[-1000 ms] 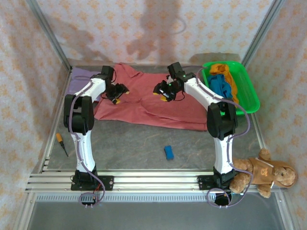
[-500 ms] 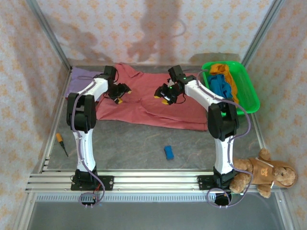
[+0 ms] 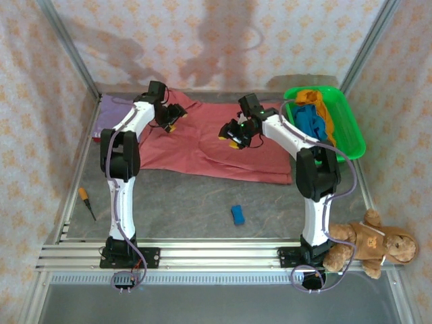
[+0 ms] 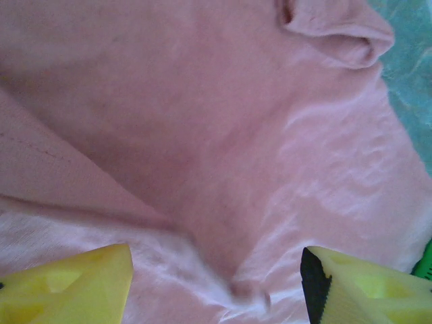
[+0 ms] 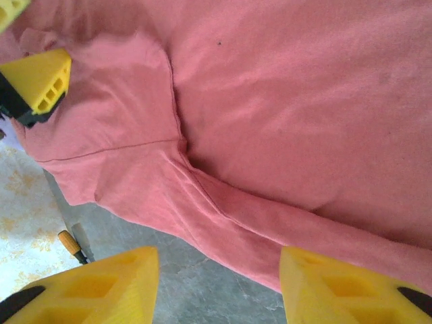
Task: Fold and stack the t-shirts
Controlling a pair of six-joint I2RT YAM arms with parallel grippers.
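Enclosure with patterned wallpaper walls and a grey counter (image 3: 202, 202), seen from above. The salmon-pink t-shirt (image 3: 209, 145) lies spread flat over the far half of the counter, toward 12 o'clock, creased and with one sleeve folded across its body. A lilac t-shirt (image 3: 111, 108) lies partly under its edge at 10 o'clock. At 2 o'clock a green tray (image 3: 352, 138) holds a blue t-shirt (image 3: 309, 121) and an orange t-shirt (image 3: 312, 96), bunched together.

The left gripper (image 3: 172, 118) sits over the pink shirt's 11 o'clock corner. In the left wrist view (image 4: 216, 260) its jaws are spread wide over wrinkled pink cloth, and nothing is pinched. The right gripper (image 3: 233, 133) is over the middle of the shirt. In the right wrist view (image 5: 217, 260) its jaws are likewise spread and empty, above the shirt's hem, where the sleeve seam meets bare counter.

Apart from the shirts, a small blue block (image 3: 237, 214) rests on the counter at 6 o'clock. An orange-handled screwdriver (image 3: 86, 201) lies at 8 o'clock beside the wall. A brown teddy bear (image 3: 368, 244) lies at 4 o'clock, just beside the right arm's base.
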